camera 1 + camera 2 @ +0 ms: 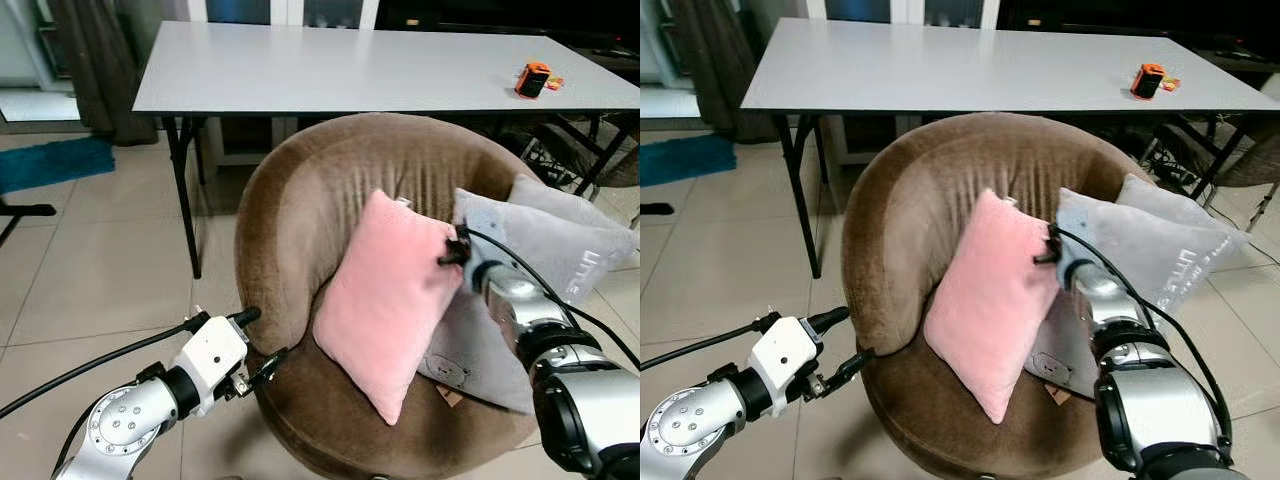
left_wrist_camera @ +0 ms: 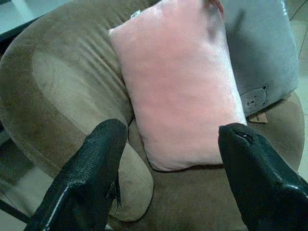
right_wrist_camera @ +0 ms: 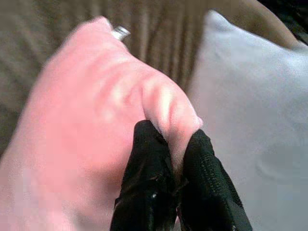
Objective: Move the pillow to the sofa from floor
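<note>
Pink pillow (image 1: 395,300) stands on edge in the brown sofa (image 1: 310,200), leaning on its backrest; I see my right gripper (image 3: 174,144) with jaws pinched tight on its upper corner. Grey cushions (image 1: 560,240) sit just beyond those jaws. My left gripper (image 2: 171,168) hovers by the sofa's rim, jaws wide, holding nothing.

Our R arm: stretched fwd and up, wrist raised.
Our right gripper (image 3: 175,144): fingers pinched tight on a fold of the pink pillow (image 1: 385,300).
Our L arm: low, elbow bent, reaching fwd.
Our left gripper (image 2: 168,166): fingers spread wide, gripping nothing.
</note>
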Controlling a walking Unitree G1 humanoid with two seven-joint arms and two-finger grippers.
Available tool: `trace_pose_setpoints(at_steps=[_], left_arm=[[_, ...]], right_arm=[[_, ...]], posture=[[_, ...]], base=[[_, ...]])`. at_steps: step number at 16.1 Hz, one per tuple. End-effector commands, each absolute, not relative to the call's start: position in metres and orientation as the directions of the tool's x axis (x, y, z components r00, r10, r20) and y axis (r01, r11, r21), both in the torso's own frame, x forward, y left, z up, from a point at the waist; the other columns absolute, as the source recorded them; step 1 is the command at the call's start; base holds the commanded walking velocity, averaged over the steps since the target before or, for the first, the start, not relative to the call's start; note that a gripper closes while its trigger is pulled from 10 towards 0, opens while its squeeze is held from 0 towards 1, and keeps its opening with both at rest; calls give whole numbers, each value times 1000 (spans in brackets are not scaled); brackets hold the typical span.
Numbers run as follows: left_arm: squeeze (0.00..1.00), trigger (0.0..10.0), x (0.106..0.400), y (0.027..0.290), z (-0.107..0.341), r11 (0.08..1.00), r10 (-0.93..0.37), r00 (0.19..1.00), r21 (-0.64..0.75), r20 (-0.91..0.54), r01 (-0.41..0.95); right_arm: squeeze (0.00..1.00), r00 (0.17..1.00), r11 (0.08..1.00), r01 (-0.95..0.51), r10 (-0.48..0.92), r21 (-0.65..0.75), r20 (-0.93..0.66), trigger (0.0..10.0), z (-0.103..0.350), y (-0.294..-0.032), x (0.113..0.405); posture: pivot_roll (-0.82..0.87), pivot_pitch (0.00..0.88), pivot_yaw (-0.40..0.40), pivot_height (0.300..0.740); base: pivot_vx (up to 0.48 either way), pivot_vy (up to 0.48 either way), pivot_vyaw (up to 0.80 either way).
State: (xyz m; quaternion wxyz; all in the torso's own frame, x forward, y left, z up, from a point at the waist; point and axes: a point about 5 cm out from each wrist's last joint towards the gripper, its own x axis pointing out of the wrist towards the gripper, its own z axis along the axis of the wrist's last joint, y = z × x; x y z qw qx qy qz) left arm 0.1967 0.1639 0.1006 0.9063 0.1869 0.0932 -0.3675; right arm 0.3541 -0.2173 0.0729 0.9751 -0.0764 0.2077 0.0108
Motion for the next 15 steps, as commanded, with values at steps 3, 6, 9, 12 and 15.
trace_pose_setpoints(at_steps=[3,6,9,12,15], left_arm=[[0,10000,196,159,101,629,-665,675,248,-319,737],[0,10000,197,154,100,604,-703,639,212,-312,768],[0,10000,197,142,96,557,-769,572,141,-286,819],[0,10000,204,134,100,603,-757,618,137,-212,786],[0,10000,216,140,106,795,-594,800,91,-89,600]], right_arm=[[1000,923,990,84,-120,-112,-366,10000,83,-238,355],[1000,936,988,118,-146,-103,-320,10000,96,-253,359],[0,963,985,152,-166,-83,-214,10000,112,-270,358],[0,986,982,155,-161,-109,-43,10000,127,-283,349],[0,998,984,61,-57,-165,31,10000,126,-266,319]], posture=[[99,5,-61,740],[93,0,-64,740],[71,0,-79,740],[40,0,-82,740],[-8,0,-65,740]], base=[[0,0,0],[0,0,0],[0,0,0],[0,0,0],[0,0,0]])
